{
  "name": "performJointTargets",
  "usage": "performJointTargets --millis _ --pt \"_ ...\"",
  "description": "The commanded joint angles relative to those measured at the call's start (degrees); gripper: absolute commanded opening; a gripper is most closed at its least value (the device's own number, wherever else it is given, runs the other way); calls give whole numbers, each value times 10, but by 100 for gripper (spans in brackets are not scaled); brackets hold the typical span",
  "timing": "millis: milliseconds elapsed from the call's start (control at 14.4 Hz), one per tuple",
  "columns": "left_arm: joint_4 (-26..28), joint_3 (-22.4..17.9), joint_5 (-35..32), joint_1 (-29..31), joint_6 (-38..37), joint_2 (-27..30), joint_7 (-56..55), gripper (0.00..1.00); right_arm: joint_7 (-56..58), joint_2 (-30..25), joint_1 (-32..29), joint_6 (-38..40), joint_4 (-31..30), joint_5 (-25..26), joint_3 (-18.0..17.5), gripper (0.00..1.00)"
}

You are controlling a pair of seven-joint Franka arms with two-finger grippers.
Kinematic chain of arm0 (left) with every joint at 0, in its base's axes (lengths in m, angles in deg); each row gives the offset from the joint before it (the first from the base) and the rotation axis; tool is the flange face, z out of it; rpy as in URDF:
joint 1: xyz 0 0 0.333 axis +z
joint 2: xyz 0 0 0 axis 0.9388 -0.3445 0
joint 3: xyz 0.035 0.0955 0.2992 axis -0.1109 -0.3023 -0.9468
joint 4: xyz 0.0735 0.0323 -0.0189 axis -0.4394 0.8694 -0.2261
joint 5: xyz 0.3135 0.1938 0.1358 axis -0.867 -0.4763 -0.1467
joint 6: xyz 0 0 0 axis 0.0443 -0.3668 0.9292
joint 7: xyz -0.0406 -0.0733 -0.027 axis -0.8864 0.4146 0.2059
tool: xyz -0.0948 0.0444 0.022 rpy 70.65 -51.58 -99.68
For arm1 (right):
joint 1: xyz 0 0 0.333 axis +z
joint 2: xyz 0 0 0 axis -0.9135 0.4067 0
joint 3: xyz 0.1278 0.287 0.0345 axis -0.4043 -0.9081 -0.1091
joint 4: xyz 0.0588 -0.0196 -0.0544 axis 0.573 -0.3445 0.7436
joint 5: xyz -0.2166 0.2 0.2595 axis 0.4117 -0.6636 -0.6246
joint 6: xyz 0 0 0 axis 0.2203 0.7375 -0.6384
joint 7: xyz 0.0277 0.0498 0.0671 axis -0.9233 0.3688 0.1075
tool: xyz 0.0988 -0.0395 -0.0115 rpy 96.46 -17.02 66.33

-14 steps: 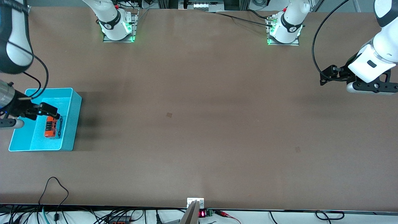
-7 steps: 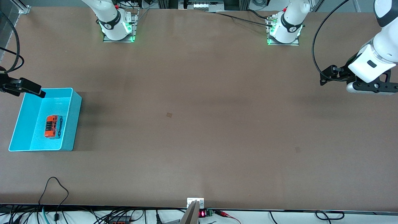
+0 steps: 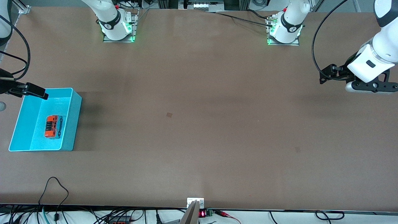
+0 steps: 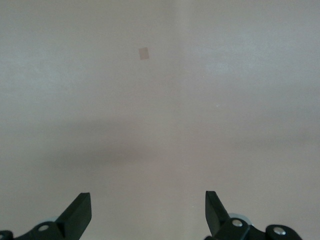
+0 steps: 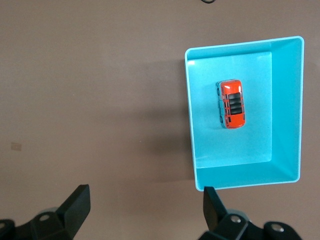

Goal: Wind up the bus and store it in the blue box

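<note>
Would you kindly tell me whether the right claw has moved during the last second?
Yes: the right claw rose off the orange-red toy bus toward the turquoise plastic box's farther rim.

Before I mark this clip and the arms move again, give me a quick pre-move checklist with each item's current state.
1. Bus inside the blue box, resting on its floor: ok.
2. Bus upright, roof panel up: ok.
3. Right gripper open, holding nothing, above the box's rim: ok.
4. Left gripper open, empty, waiting over bare table at the left arm's end: ok.
5. Bus wound up: cannot tell.
6. Blue box flat on the table: ok.
</note>
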Motion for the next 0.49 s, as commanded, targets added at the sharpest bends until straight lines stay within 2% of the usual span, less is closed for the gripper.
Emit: performJointTargets --millis 0,416 --pt "-21 -1 6 -2 -16 -9 -1 100 10 -64 5 -56 -83 9 1 100" --pt "-22 -1 6 -3 -16 -9 -2 100 11 -103 8 -6 -87 10 -3 100"
